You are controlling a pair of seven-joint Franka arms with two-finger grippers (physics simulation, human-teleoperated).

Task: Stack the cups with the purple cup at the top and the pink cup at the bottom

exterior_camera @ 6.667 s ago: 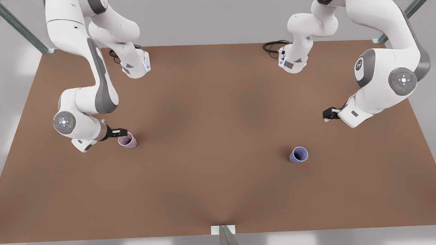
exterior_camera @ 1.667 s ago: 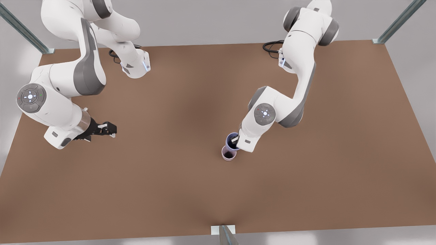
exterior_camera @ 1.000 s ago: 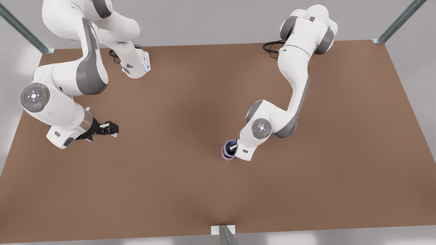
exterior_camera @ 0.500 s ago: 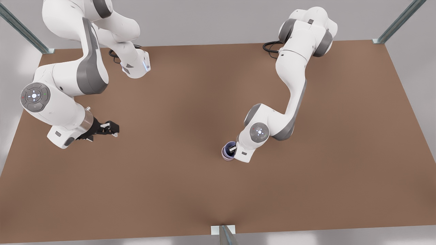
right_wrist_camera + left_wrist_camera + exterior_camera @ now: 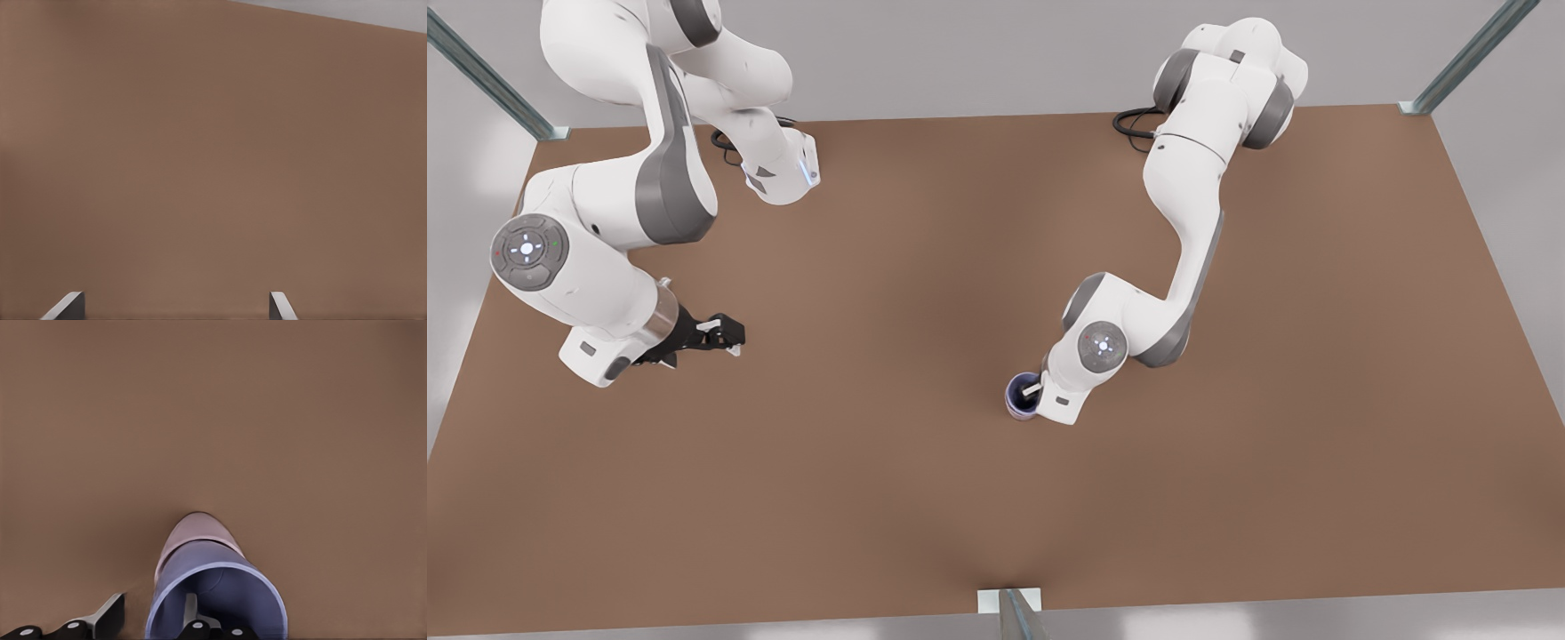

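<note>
The purple cup [image 5: 1017, 389] sits nested inside the pink cup [image 5: 1020, 416] near the table's middle. Just a thin band of pink shows under it. In the left wrist view the purple cup [image 5: 200, 563] rises out of the pink cup [image 5: 195, 528]. My left gripper [image 5: 1034, 391] is at the stack on the arm at the front view's right. The left gripper [image 5: 153, 613] straddles the purple rim, one finger inside and one outside, with a gap to the wall on each side. My right gripper [image 5: 734, 342] hangs open over bare table at the front view's left, and the right gripper [image 5: 175, 307] holds nothing.
The brown table [image 5: 925, 498] stretches wide around the stack. Both arm bases [image 5: 783, 173] stand along the far edge with black cables [image 5: 1138, 120]. Metal frame posts [image 5: 1014, 613] stand at the near edge and the far corners.
Over the last seconds the purple cup came down into the pink cup and now sits deeper. The arm holding it sank slightly. The right gripper drifted a little toward the middle.
</note>
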